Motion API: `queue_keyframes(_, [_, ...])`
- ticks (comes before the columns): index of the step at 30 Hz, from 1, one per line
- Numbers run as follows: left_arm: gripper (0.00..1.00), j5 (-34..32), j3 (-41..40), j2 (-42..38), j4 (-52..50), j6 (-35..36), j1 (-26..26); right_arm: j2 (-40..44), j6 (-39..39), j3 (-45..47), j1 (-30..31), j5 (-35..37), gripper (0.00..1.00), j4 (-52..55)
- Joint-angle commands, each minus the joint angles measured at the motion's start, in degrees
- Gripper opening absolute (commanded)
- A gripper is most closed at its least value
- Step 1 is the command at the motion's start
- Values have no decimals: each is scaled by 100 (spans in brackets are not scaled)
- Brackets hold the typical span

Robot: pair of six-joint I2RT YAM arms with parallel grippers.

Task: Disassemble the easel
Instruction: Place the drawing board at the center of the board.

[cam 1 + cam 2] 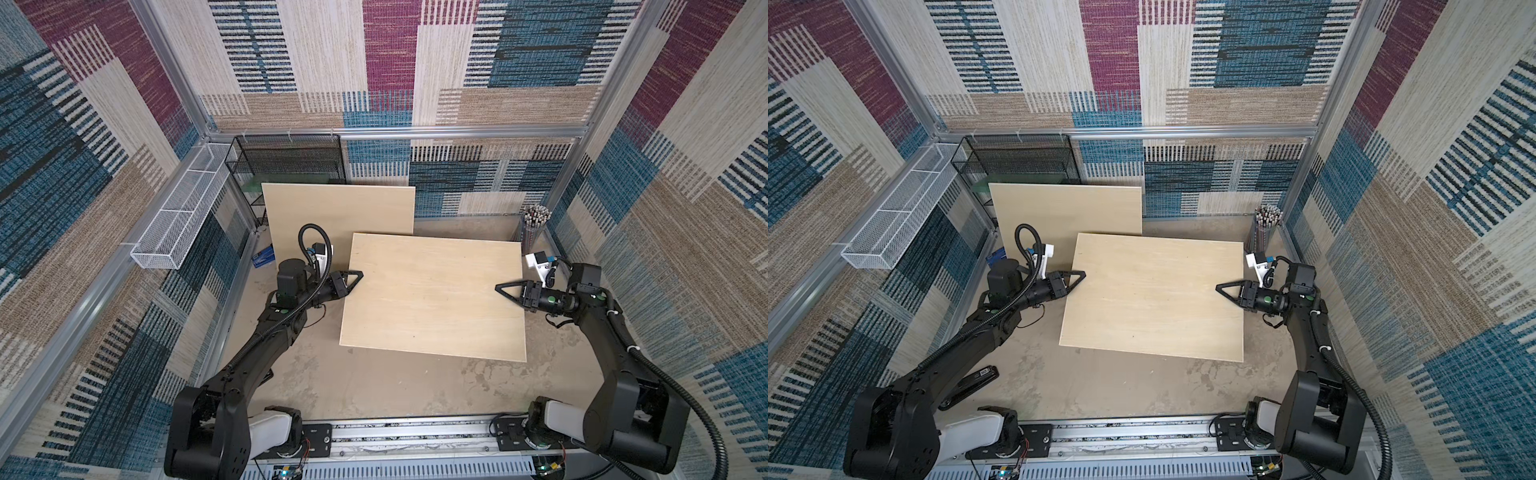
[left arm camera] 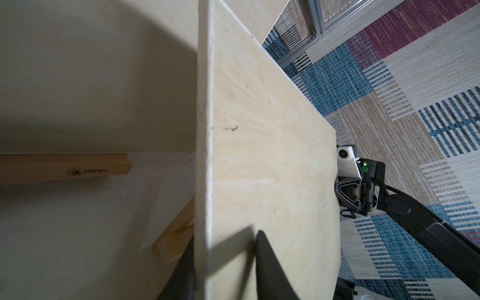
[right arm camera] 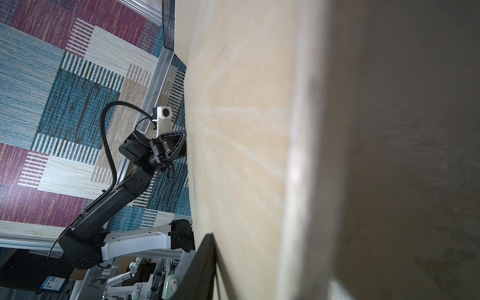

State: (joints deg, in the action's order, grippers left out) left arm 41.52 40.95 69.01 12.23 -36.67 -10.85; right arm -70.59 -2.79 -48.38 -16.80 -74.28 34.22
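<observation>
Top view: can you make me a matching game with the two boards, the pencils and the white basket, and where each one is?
Things:
1. front board
2. back board
3. pencils
4. white basket

Places:
A. in a cup at the back right corner
B. fixed up high on the left side
C. held at its edges by the left gripper and right gripper
D. standing upright in front of the black rack

Pairs: 1-C, 2-D, 3-A, 4-B

Board point(image 1: 432, 295) before leaning panel point(image 1: 332, 208), pencil cup point(image 1: 534, 224) right, rack point(image 1: 286, 162) behind panel
</observation>
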Motion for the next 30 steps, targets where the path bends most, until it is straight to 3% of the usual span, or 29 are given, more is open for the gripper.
queue_keyframes(1, [4,2129,-12,-301,-261,-6,-673,143,411,-25,510,1173,0,355])
queue_keyframes(8, [0,2070,-27,-877,-887,-21,-802,519,329,68,852,1341,0,779])
queue_keyframes(14, [12,2008,6,-1453,-2053,492,-803,959,202,228,945,1269,0,958])
queue_keyframes(21, [20,1994,-298,-1799,-2287,240,-799,969,-40,400,1241,1390,0,1305])
queue_keyframes(24, [13,1961,-391,-1874,-2354,241,-802,945,-105,458,1349,1438,0,1221])
queue_keyframes(26, [2,1962,-481,-1891,-2330,194,-804,836,-115,470,1351,1536,0,1223])
queue_keyframes(30, [0,1829,-645,-1940,-2305,208,-804,505,-143,340,1341,1813,4,1315])
